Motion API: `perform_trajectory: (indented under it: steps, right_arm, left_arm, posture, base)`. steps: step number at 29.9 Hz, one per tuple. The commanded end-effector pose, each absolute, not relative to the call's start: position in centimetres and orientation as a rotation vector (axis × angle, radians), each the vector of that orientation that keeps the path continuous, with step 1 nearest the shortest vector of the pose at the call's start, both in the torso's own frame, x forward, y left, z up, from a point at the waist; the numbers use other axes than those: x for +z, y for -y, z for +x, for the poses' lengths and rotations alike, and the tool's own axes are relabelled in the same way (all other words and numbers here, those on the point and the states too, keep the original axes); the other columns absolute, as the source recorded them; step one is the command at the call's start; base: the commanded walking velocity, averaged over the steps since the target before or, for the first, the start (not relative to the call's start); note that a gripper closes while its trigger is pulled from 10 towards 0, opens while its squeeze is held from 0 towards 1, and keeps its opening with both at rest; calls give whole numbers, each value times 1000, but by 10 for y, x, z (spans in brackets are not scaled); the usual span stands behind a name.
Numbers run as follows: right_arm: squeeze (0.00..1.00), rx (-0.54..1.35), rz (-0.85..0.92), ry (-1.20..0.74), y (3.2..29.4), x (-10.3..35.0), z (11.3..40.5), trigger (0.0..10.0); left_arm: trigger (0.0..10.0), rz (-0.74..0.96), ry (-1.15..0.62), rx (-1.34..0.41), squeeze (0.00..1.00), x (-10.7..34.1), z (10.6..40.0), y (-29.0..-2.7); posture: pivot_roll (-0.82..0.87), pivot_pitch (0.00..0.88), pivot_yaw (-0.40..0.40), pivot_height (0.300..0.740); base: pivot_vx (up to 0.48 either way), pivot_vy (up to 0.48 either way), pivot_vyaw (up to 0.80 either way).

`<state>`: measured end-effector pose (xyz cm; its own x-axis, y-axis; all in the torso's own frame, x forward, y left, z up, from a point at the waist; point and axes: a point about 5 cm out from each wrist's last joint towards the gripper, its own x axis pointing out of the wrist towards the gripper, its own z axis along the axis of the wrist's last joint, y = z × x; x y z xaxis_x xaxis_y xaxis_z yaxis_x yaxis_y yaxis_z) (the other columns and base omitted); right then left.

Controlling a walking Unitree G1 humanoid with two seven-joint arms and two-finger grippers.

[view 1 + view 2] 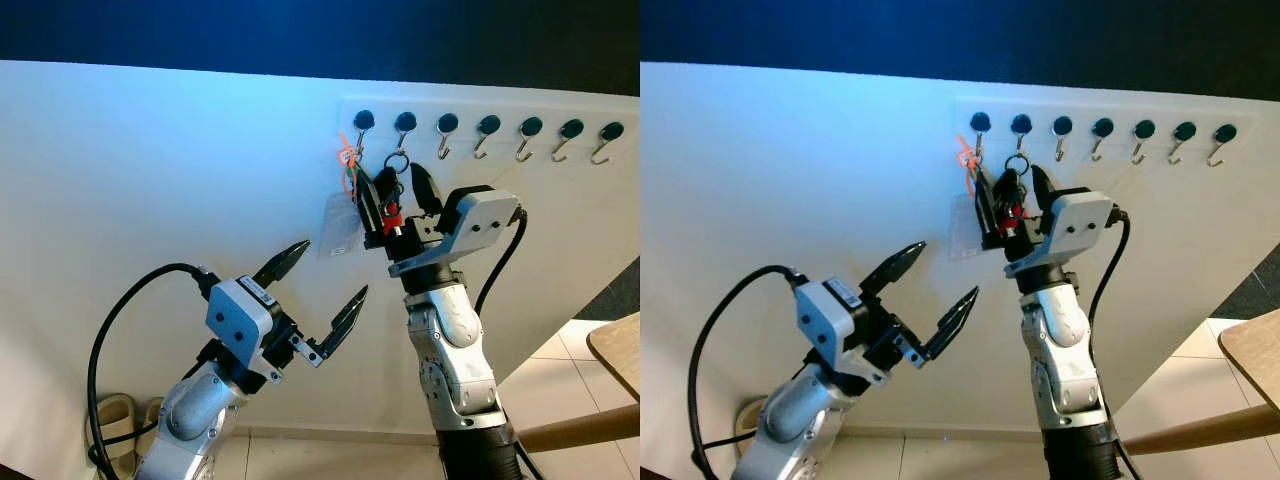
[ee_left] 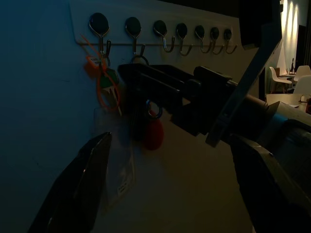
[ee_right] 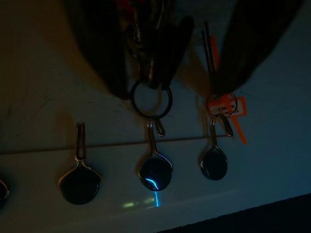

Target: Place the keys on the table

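Note:
A bunch of keys (image 1: pixel 389 196) with a red fob (image 2: pixel 153 134) hangs by its ring (image 3: pixel 151 99) from the second hook of a white wall rack (image 1: pixel 490 125). My right gripper (image 1: pixel 389 180) is raised to the bunch and stands open, one black finger on each side of the keys. On the first hook hang other keys with an orange tag (image 1: pixel 347 158) and a clear card (image 1: pixel 340 225). My left gripper (image 1: pixel 335 267) is open and empty. It is lower and to the left, away from the wall, pointing up towards the rack.
Several bare hooks (image 1: pixel 530 135) run along the rack to the right. The edge of a wooden table (image 1: pixel 618 350) shows at the far right over a tiled floor. A pair of slippers (image 1: pixel 120 420) lies by the wall at the lower left.

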<state>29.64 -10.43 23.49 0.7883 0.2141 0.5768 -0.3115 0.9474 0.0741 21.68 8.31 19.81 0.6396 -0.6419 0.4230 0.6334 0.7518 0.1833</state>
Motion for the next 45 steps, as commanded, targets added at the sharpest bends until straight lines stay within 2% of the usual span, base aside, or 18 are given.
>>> perform_trajectory:
  steps: [1, 2, 3, 4, 5, 39, 40, 42, 43, 44, 45]
  right_arm:
    - [0, 278, 176, 623, 106, 243, 295, 3608]
    - [0, 280, 173, 623, 106, 243, 295, 4667]
    - [0, 280, 173, 623, 106, 243, 295, 4667]
    - [0, 283, 170, 623, 106, 244, 295, 9608]
    - [0, 286, 164, 623, 105, 245, 295, 10000]
    - [0, 254, 109, 558, 108, 240, 301, 10000]
    - [0, 261, 112, 558, 107, 240, 301, 9333]
    - [0, 264, 113, 558, 106, 240, 301, 9333]
    - [0, 266, 114, 557, 106, 240, 301, 4980]
    - [0, 269, 116, 557, 106, 240, 300, 3804]
    - [0, 270, 117, 557, 106, 240, 300, 3804]
  left_arm:
    - [10000, 31, 490, -734, 0, 200, 215, -82]
    - [10000, 31, 490, -733, 0, 200, 215, -82]
    - [10000, 31, 490, -733, 0, 200, 215, -82]
    - [10000, 31, 490, -732, 0, 200, 215, -83]
    - [10000, 32, 490, -731, 0, 200, 215, -83]
    - [10000, 44, 482, -741, 0, 201, 215, -83]
    - [10000, 44, 483, -740, 0, 201, 215, -83]
    - [10000, 44, 482, -740, 0, 201, 214, -83]
    - [10000, 44, 482, -740, 0, 201, 214, -83]
    - [10000, 44, 482, -739, 0, 201, 214, -83]
    - [10000, 44, 482, -739, 0, 201, 214, -83]
  posture:
    - [60, 67, -55, 740]
    - [60, 68, -55, 740]
    - [60, 68, -55, 740]
    - [61, 68, -55, 740]
    - [60, 69, -55, 740]
    - [62, 68, -54, 740]
    - [62, 68, -55, 740]
    - [62, 68, -55, 740]
    - [62, 67, -55, 740]
    - [62, 67, -56, 740]
    - [62, 67, -56, 740]
  base:
    - [0, 0, 0]
    - [0, 0, 0]
    - [0, 0, 0]
    - [0, 0, 0]
    - [0, 0, 0]
    - [0, 0, 0]
    - [0, 0, 0]
    - [0, 0, 0]
    - [0, 0, 0]
    - [0, 0, 0]
    - [0, 0, 0]
